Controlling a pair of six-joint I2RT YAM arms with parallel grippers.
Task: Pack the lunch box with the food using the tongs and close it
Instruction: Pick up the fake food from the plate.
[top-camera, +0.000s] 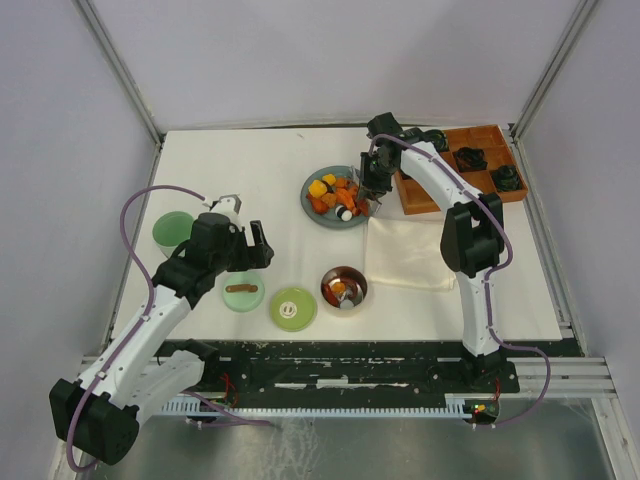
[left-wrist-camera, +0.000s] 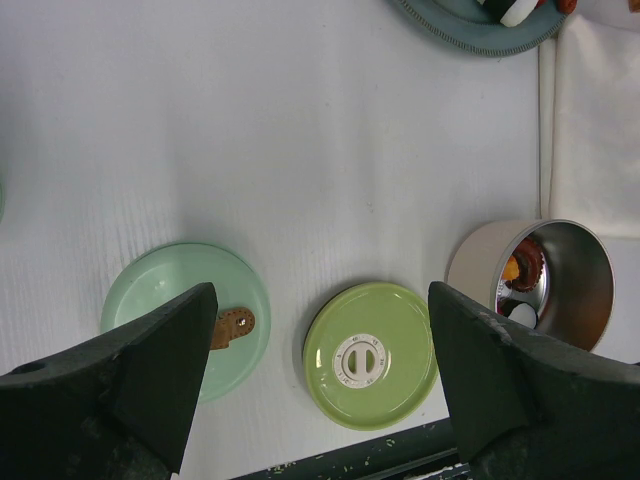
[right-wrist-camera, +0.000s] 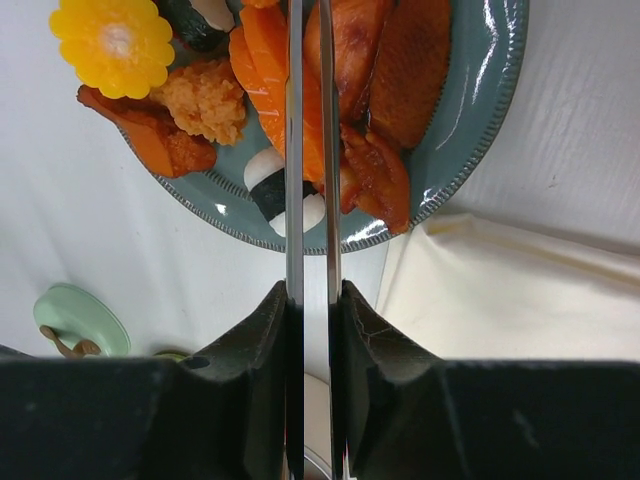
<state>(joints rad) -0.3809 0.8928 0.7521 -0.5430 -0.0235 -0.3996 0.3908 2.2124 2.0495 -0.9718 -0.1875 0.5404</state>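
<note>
My right gripper (top-camera: 373, 196) (right-wrist-camera: 310, 292) is shut on the silver tongs (right-wrist-camera: 294, 150). Their two thin blades run close together over the food on the grey-blue plate (top-camera: 312, 205) (right-wrist-camera: 480, 110). There lie orange pieces (right-wrist-camera: 262, 55), a yellow piece (right-wrist-camera: 117, 42), red-brown pieces (right-wrist-camera: 410, 70) and a black-and-white roll (right-wrist-camera: 272, 190). My left gripper (top-camera: 256, 245) (left-wrist-camera: 320, 292) hangs open above the lime-green lid (top-camera: 293, 308) (left-wrist-camera: 370, 355) and holds nothing. The mint lid (top-camera: 244, 292) (left-wrist-camera: 165, 285) lies beside it, and the mint canister (top-camera: 172, 232) stands at the left. The steel bowl (top-camera: 344, 287) (left-wrist-camera: 585, 290) holds some food.
A folded cream cloth (top-camera: 410, 255) (right-wrist-camera: 520, 300) lies right of the plate. A compartmented wooden tray (top-camera: 470, 172) with dark objects sits at the back right, behind the right arm. The black base rail runs along the table's near edge (top-camera: 330, 350).
</note>
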